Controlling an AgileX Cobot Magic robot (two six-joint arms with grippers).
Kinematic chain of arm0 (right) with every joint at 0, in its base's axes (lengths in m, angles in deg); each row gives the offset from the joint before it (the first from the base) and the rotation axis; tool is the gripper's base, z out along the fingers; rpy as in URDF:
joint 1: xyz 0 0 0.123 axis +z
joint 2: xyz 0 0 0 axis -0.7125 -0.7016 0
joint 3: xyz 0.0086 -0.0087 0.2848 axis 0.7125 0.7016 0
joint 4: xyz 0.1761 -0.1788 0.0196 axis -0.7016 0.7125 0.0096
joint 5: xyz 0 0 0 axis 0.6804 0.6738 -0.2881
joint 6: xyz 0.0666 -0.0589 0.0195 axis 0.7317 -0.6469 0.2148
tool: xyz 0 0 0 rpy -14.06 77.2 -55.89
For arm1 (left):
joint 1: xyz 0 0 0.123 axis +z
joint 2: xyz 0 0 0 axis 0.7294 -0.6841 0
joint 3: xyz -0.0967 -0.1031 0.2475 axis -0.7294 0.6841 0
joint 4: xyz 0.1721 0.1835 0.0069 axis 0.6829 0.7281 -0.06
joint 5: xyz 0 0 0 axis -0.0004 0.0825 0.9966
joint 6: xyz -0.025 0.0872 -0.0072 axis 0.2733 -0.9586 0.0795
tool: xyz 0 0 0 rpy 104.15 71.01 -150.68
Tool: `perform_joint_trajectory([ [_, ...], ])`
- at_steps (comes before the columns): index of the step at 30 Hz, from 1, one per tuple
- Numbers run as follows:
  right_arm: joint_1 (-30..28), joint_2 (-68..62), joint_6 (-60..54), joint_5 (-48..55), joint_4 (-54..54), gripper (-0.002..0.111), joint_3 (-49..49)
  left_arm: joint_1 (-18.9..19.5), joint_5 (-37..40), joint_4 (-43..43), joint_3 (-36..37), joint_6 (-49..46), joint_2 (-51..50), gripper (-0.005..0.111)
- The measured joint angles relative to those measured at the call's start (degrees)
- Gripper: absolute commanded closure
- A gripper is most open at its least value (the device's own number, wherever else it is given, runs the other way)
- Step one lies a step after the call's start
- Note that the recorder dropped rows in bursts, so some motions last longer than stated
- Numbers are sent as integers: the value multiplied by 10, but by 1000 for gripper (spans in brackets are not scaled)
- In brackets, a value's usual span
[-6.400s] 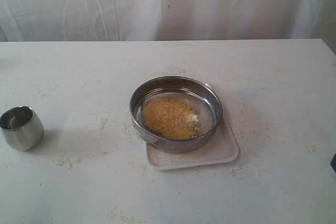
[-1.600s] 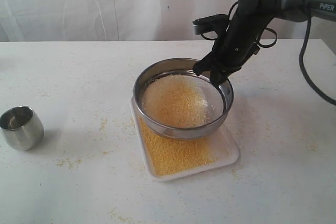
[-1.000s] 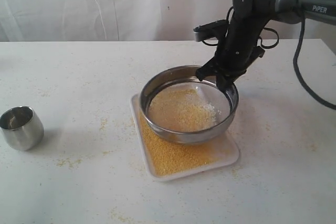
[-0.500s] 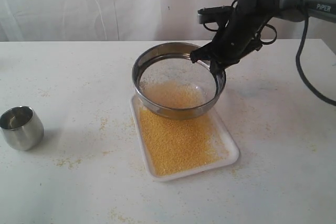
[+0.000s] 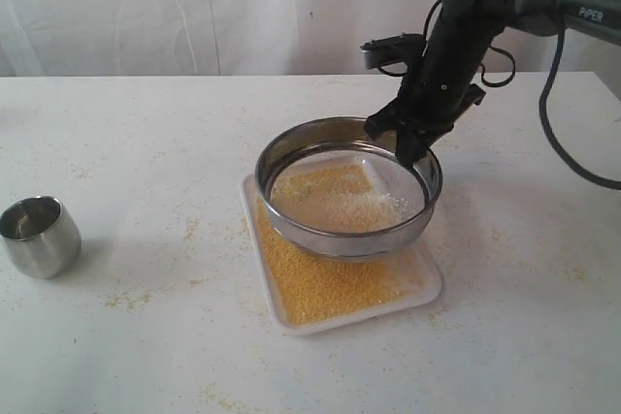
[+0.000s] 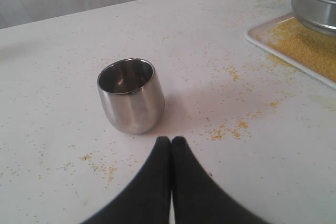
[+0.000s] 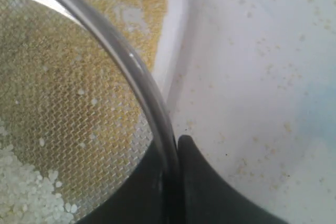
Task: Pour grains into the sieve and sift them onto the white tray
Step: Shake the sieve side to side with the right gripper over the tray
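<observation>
The grains [image 5: 320, 283] lie as a fine, sandy yellow layer across the white tray [image 5: 430, 290], a flat plastic square with rounded corners and a low rim. At the near left we see a small rounded steel cup [image 5: 39, 235], polished and upright. The left gripper [image 6: 171, 146] sits close to it, its tapered black fingers pressed together on nothing. Over the tray's far half is the sieve [image 5: 335, 241], a wide shallow steel ring whose fine mesh carries paler whitish bits. The right gripper [image 5: 406, 145] pinches its far right rim, clamped tight.
</observation>
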Motion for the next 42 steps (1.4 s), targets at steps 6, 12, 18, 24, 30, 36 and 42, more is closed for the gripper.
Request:
perform_joint_trajectory([
  [6,7,-4,-3,-9,-12,108,-1,0,0,0,0,0,0,107],
  [12,19,-9,-18,-6,-7,108,-1,0,0,0,0,0,0,107],
  [18,24,-12,-23,-3,-18,108,-1,0,0,0,0,0,0,107],
  [24,28,-12,-27,-5,-16,108,-1,0,0,0,0,0,0,107],
  [30,29,-11,-47,-3,-30,108,-1,0,0,0,0,0,0,107],
  [36,29,-6,48,6,18,108,-1,0,0,0,0,0,0,107],
  [42,24,-6,-1,-14,-27,108,0,0,0,0,0,0,0,107],
])
